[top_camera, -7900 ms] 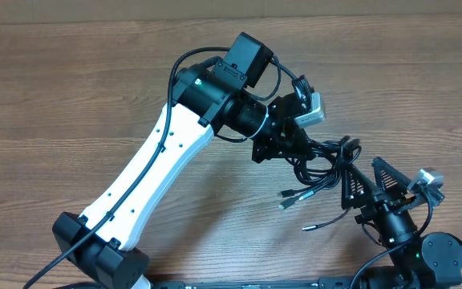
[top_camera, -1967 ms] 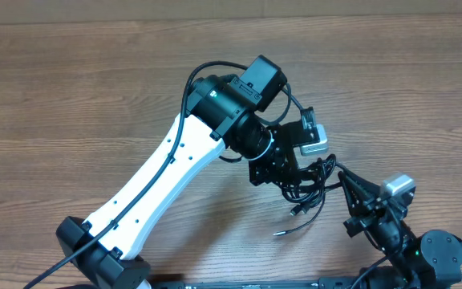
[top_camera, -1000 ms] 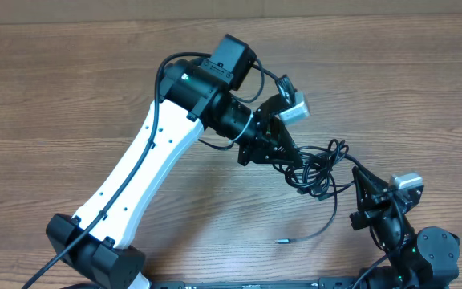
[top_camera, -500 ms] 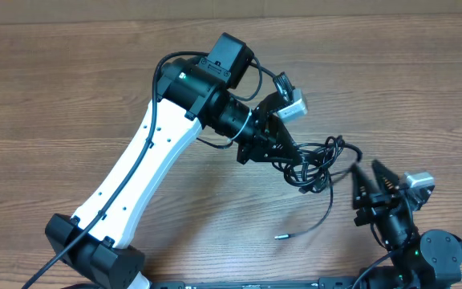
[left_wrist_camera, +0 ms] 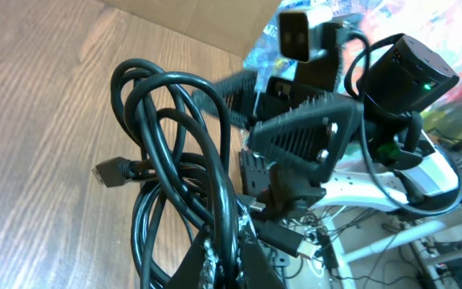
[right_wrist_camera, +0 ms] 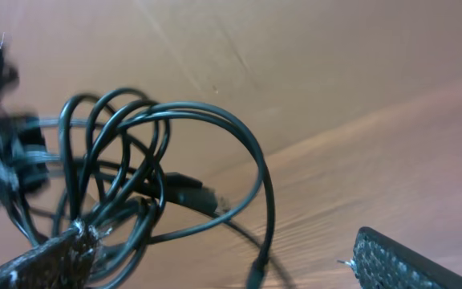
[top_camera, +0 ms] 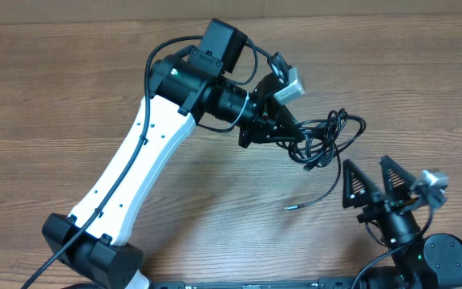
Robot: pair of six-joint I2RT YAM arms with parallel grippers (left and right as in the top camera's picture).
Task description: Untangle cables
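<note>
R hand [top_camera: 367,164] is spreading wide, just letting go of the cables [top_camera: 331,135], while L hand [top_camera: 289,135] is pinching them over the surface's [top_camera: 70,80] right side, so one is dangling loose.

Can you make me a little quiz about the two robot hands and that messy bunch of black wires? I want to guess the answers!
1. True or false: the right hand is squeezing the tangled bunch of thin black cables.
2. What is holding the bunch? A) the left hand B) the right hand C) neither hand
3. Fill the gap: the right hand's two fingers stand wide ____, with nothing between them.

Key: 1 false; 2 A; 3 open.
</note>
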